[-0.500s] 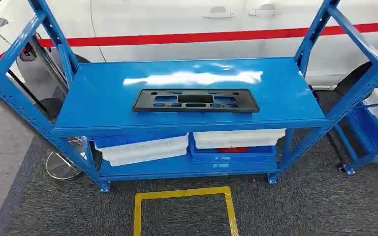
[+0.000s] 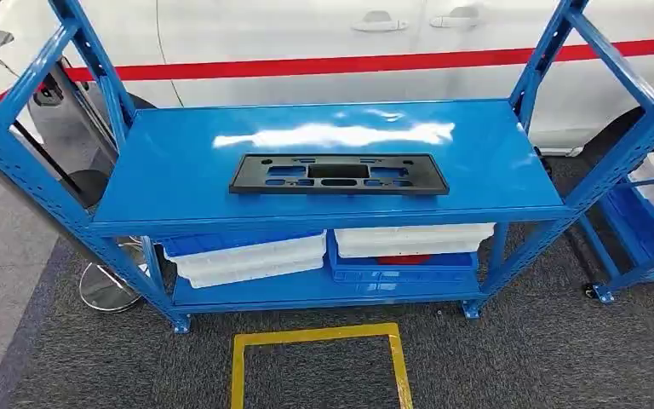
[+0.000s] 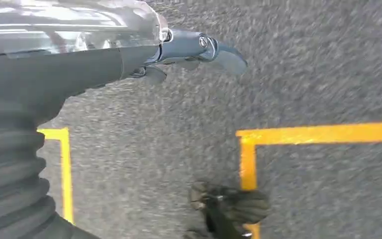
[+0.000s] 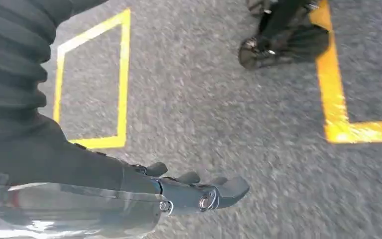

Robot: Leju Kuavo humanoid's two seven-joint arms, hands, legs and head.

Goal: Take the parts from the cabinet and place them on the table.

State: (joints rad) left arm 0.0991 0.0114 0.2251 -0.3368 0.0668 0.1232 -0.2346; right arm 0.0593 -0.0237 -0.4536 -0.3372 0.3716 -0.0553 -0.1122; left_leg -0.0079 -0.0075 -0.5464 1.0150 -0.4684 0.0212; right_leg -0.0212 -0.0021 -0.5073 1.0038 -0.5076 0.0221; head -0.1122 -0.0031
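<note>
One flat black plastic frame part [image 2: 339,174] with rectangular cut-outs lies alone on the top shelf of the blue metal rack [image 2: 179,183], lengthwise near its front edge. My left hand [image 3: 189,55] hangs over grey carpet [image 3: 303,64], fingers straight and holding nothing. My right hand [image 4: 194,191] hangs likewise, fingers extended and empty, near yellow floor tape [image 4: 335,99].
</note>
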